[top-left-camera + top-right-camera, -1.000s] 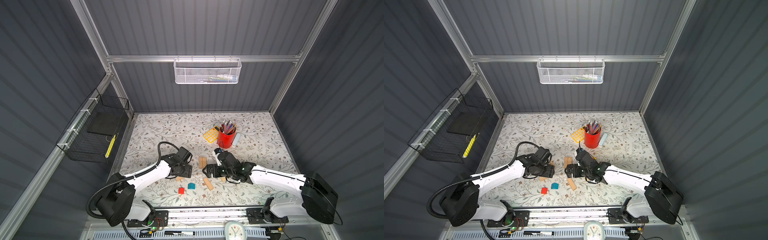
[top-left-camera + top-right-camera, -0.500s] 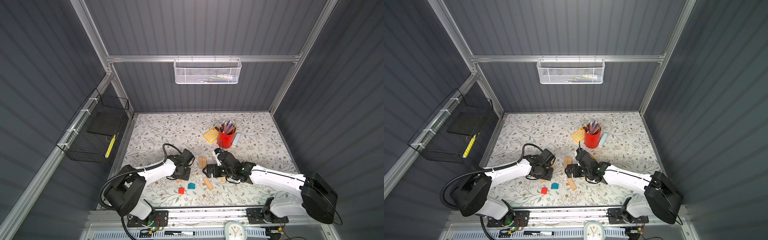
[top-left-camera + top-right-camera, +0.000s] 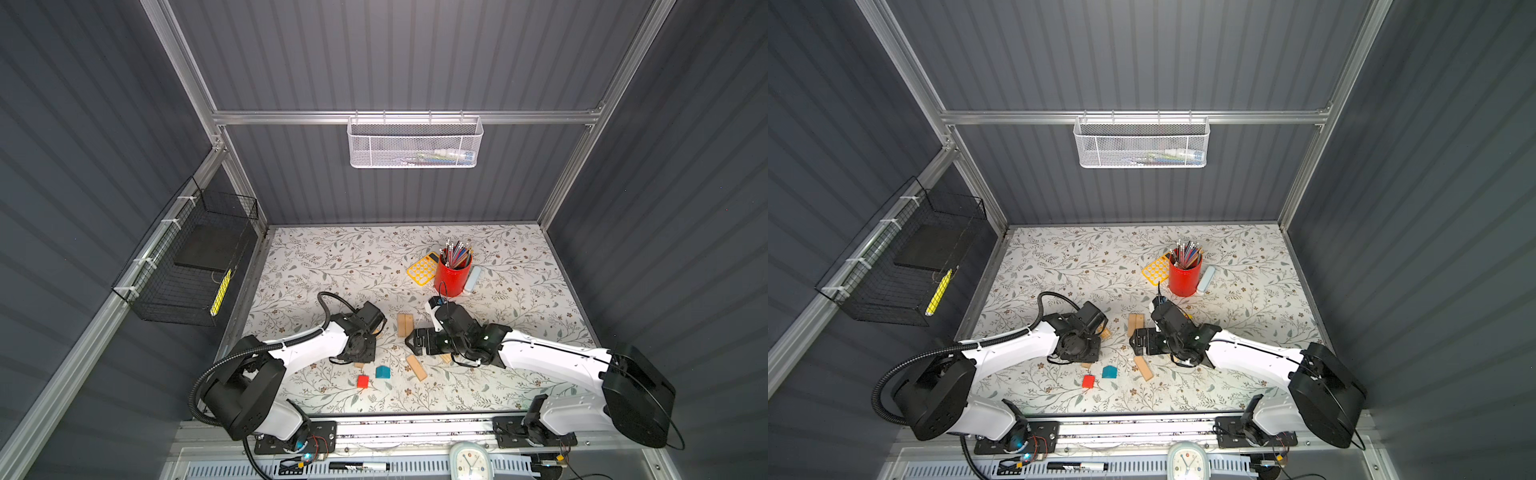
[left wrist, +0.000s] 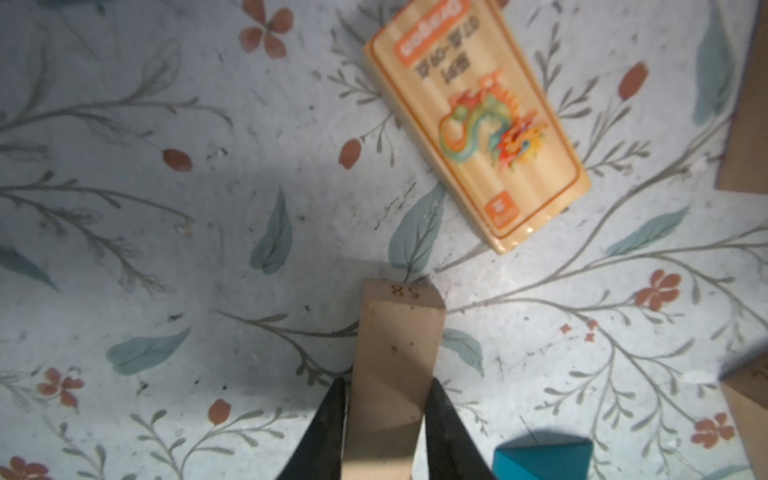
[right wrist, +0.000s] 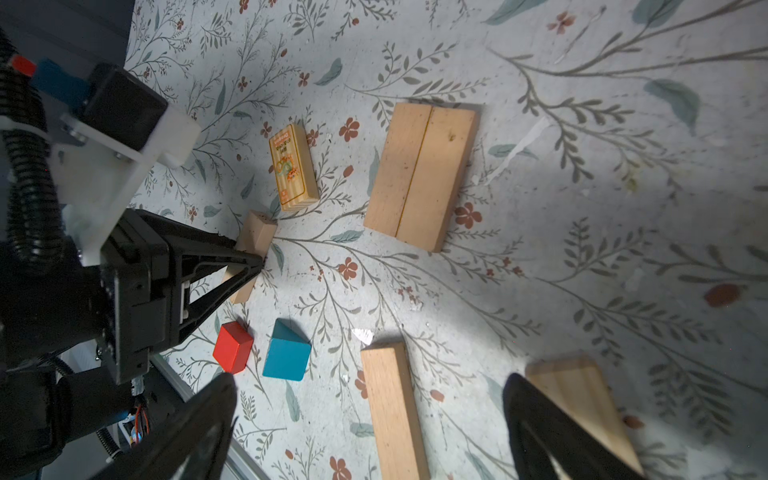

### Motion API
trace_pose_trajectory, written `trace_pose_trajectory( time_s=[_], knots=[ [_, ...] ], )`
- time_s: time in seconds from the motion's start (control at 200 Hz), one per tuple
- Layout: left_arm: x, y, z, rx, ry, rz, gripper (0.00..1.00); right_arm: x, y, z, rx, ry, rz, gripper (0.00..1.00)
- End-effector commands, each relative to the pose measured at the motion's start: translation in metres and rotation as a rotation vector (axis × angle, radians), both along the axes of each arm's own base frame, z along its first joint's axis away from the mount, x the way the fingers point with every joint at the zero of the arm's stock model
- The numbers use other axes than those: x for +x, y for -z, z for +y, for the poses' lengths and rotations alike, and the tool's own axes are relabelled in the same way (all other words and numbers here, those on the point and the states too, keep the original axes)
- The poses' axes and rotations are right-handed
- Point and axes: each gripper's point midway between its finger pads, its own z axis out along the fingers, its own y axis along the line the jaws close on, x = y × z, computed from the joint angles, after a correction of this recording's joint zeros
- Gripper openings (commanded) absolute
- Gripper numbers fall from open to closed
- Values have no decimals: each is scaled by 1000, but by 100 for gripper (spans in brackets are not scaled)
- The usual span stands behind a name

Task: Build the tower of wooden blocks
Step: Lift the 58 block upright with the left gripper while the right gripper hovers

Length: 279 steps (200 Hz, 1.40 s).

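Plank (image 4: 397, 357) in left pincer (image 4: 387, 382), dragon-printed block (image 4: 478, 124) and teal block (image 4: 544, 457) nearby

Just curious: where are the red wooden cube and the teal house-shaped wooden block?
Red wooden cube (image 5: 232, 347): right wrist view, middle of its red body.
Teal house-shaped wooden block (image 5: 286, 359): right wrist view, its lighter flat face.

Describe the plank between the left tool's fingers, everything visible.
The plank is a short bar of plain tan wood, faintly speckled, with "58" stamped on its end face. It lies along the floral mat, on it or just above, unclear. The left tool pinches its two long sides with black fingers; nothing else touches it.
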Motion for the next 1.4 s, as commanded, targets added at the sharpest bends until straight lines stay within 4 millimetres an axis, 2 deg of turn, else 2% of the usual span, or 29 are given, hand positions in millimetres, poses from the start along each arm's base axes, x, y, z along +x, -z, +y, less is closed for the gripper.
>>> trace_pose_trajectory(
  time_s=[0.0,0.215,0.46,0.63,0.831,0.936,1.071,1.391],
  knots=[
    [-4,-2,7,26,-18,-1,30,1,-1,-2,2,5,-5,99],
    [0,-5,10,49,-15,-16,23,1,-3,-1,5,6,-4,99],
    [11,-43,0,-30,-53,-85,18,4,-7,-9,36,36,17,99],
    [18,-70,-27,-170,-71,-99,17,6,-6,-20,22,62,30,99],
    [36,-90,-60,-209,-41,-115,13,12,-6,-37,29,113,43,99],
    [46,-89,-79,-202,-11,-109,12,15,-4,-46,40,139,57,99],
    [54,-79,-99,-175,26,-80,11,17,-1,-56,51,163,69,99],
    [70,-55,-121,-136,28,-49,8,20,5,-67,57,191,81,99]
  ],
)
